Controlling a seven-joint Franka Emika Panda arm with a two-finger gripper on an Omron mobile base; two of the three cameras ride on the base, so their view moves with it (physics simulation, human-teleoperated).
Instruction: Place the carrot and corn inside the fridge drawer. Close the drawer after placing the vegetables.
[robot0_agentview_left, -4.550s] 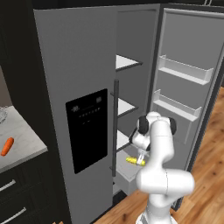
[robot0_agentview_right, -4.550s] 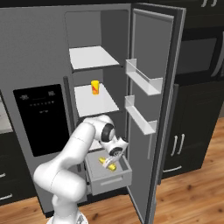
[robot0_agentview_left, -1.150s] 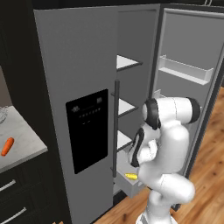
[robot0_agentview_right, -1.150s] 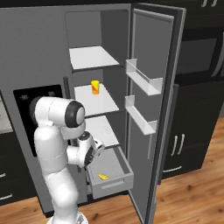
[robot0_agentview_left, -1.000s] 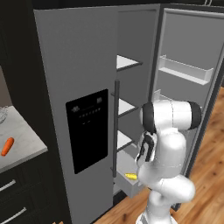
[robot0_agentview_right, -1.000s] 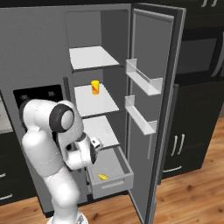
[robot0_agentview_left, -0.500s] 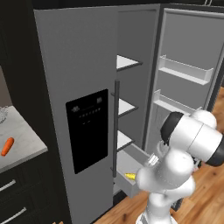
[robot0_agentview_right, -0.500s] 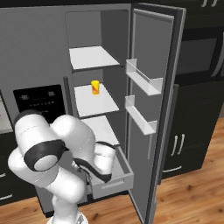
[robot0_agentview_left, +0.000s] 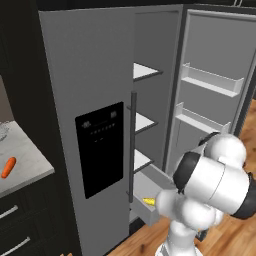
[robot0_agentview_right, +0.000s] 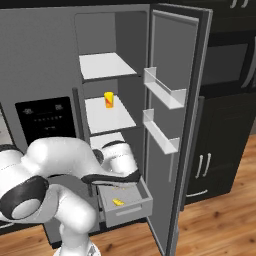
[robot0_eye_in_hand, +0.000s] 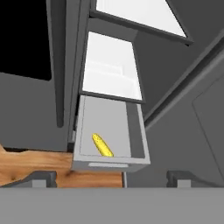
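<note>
Left base view from behind-left, facing the open grey fridge (robot0_agentview_left: 100, 125), right base view from behind-right, hand view close above, looking down, all three sharing the pulled-out light grey fridge drawer (robot0_eye_in_hand: 131, 131) (robot0_agentview_right: 131, 207) (robot0_agentview_left: 150, 212)

Even, shadowless, sharp rendered light

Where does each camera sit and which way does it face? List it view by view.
Left base view: behind the arm's left, facing the open fridge; white arm at lower right, carrot on the counter at left.
Right base view: behind the arm's right, facing the fridge shelves; arm at lower left.
Hand view: on the hand, looking down into the drawer; open gripper at the bottom.
Shared: all three show the corn lying in the pulled-out drawer.
</note>
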